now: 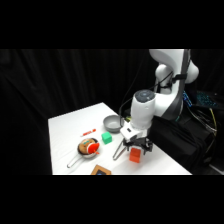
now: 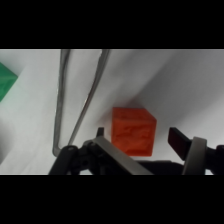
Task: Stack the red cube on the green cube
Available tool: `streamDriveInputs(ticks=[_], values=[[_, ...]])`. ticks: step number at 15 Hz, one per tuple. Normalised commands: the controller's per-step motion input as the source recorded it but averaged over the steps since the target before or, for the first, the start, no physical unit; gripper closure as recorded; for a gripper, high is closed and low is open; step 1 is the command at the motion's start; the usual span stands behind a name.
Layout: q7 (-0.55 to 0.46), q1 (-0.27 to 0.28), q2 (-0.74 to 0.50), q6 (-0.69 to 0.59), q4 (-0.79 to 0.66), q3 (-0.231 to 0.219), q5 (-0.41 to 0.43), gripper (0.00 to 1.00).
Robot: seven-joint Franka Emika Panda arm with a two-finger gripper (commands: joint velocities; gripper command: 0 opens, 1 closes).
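The small orange-red plain cube [image 1: 134, 156] sits on the white table [image 1: 65, 125], close to the table's near edge. The white robot arm's black two-finger gripper [image 1: 137, 146] hangs right over it. In the wrist view the fingers [image 2: 179, 140] stand apart, one on each side of the red cube [image 2: 132, 131], with a little gap on both sides. They do not look like they touch it, but the left finger is partly hidden.

The small bright green plain cube [image 1: 106, 138] sits apart from the red one, further in on the table. Metal tongs lie between the two cubes. A grey round bowl [image 1: 112, 122] is just behind the green cube. A thin red stick [image 1: 89, 132] and a round red-and-tan ball [image 1: 90, 148] in a small pan lie to the left.

The side view shows most of the table. The wrist view shows only a corner of the green cube [image 2: 6, 80] at its left edge. It shows the shiny metal tongs [image 2: 75, 100] clearly, lying just beside the red cube.

The red cube sits flat, and has no long side.
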Motion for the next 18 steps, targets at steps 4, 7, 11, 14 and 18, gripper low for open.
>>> streamDriveInputs(ticks=[4,7,11,14,18], values=[[0.10,0.088,0.15,0.13,0.14,-0.095,-0.155,0.00],[0.07,0.065,0.15,0.11,0.13,-0.045,-0.085,0.00],[0.07,0.066,0.10,0.10,0.10,-0.041,-0.073,0.00],[0.10,0.076,0.02,0.10,0.06,-0.059,-0.081,0.32],[0.12,0.091,-0.02,0.09,0.02,-0.083,-0.099,0.66]])
